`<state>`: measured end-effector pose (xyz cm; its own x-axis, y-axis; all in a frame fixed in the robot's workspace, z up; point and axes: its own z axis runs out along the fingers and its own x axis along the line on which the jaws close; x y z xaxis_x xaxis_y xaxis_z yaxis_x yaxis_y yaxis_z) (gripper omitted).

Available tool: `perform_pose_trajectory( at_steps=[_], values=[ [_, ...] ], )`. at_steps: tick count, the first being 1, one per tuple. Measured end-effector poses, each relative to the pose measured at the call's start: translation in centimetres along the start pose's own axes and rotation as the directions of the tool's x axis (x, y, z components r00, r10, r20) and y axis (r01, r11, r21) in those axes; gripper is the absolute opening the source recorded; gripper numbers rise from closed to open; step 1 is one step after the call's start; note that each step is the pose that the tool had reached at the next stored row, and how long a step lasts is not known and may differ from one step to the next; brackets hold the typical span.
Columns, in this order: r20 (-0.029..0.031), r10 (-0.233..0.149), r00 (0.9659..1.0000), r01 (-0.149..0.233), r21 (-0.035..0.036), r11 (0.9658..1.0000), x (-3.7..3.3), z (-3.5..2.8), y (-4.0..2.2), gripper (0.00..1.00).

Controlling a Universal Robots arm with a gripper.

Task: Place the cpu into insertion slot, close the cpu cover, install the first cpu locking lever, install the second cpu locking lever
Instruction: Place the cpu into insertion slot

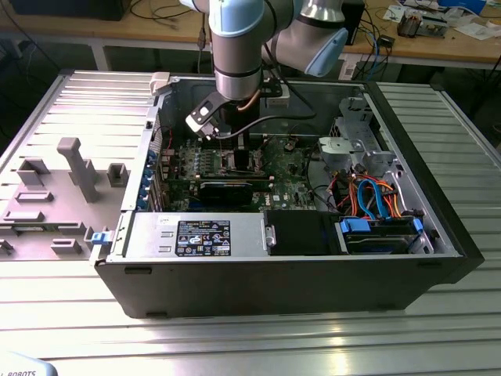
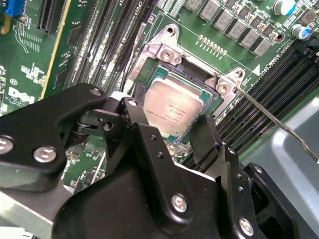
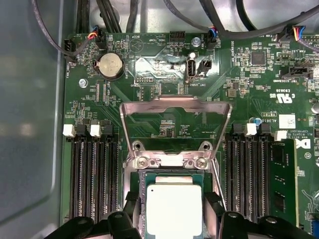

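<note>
My gripper reaches down into the open computer case onto the green board. The cpu, a small square with a silvery top, lies level in the insertion slot. In both wrist views my black fingers press two opposite edges of it. The second wrist view has the cpu inside the slot's silvery surround with the gripper around it. The cpu cover stands swung up on its hinge beyond the slot. A thin locking lever sticks out free beside the slot.
Long black memory slots flank the socket on both sides. Black cables hang over the board's far edge. A drive cage, blue and orange cables and a grey power supply crowd the case. A grey plastic shroud lies outside.
</note>
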<state>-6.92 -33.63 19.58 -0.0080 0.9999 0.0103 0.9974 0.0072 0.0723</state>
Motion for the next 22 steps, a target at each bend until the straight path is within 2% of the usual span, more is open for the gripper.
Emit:
perform_pose_trajectory(
  at_steps=[4,6,7,8,13,16,22],
  values=[
    [-0.0001,0.000,1.0000,0.000,-0.0001,1.0000,0.10,0.05,0.00,0.62],
    [-0.0002,0.000,1.0000,0.000,0.0001,1.0000,0.50,0.06,0.00,0.62],
    [0.0060,0.000,1.0000,0.000,-0.0004,1.0000,0.48,0.09,0.00,0.62],
    [0.0086,0.000,1.0000,0.000,0.0000,1.0000,0.38,0.07,0.03,0.62],
    [0.0058,0.002,1.0000,-0.002,0.0030,1.0000,0.07,0.09,0.36,0.62],
    [0.0061,0.002,1.0000,-0.002,0.0037,1.0000,0.06,0.06,0.35,0.57],
    [0.0057,0.002,1.0000,-0.002,0.0034,1.0000,0.06,0.09,0.37,0.57]
  ],
)
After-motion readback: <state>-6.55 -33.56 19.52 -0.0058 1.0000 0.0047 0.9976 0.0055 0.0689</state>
